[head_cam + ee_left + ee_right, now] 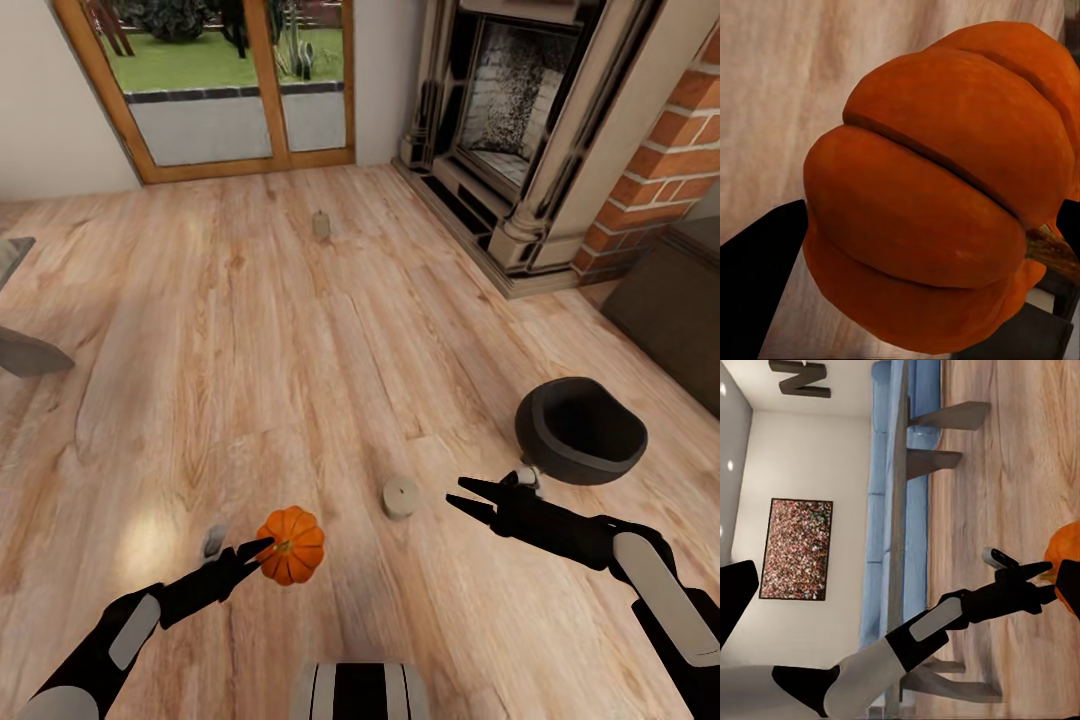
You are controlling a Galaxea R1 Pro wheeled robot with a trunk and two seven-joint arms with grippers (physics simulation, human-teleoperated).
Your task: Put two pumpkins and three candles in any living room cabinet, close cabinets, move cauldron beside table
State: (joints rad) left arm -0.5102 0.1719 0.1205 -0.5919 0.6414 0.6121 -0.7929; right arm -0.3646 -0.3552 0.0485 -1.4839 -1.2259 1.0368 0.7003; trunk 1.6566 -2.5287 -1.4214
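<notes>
the left arm reaches forward and low from the lower left of the head view, black forearm with a grey panel, its left claw (262, 548) closed around the small bright orange ribbed pumpkin (292, 545). in the left wrist view the pumpkin (937, 195) sits large between the two dark fingers (761, 262), its short brownish stem (1050, 251) pointing to one side. it is held above the light wood plank floor (300, 300); how far off the boards i cannot tell.

the right arm stretches in from the lower right, elbow out, pointing toward the middle of the floor. the right claw (470, 497) is parted, its two pointed fingers spread with nothing between them. the right wrist view looks across the room at the left arm (945, 622) with the pumpkin (1066, 562) at its tip.

a squat greyish-tan cylinder candle (400, 496) stands on the floor between the two claws, near the right one's tips but apart from them. a second candle (321, 224) of the same kind stands well ahead, toward the wood-framed glass doors (230, 90). a small grey thing (213, 541) is part of the left arm, mounted on its wrist; too blurred to name.

the round matte black cauldron (580, 430) sits on the floor just beyond the right forearm, near a dark low unit (675, 310) at the right edge. a stone fireplace (520, 120) with a brick side closes the far right. the middle of the floor lies open; a grey furniture edge (25, 350) juts in at the left. the right wrist view also shows a blue sofa (889, 510) against the wall behind a grey-legged table (911, 465).
</notes>
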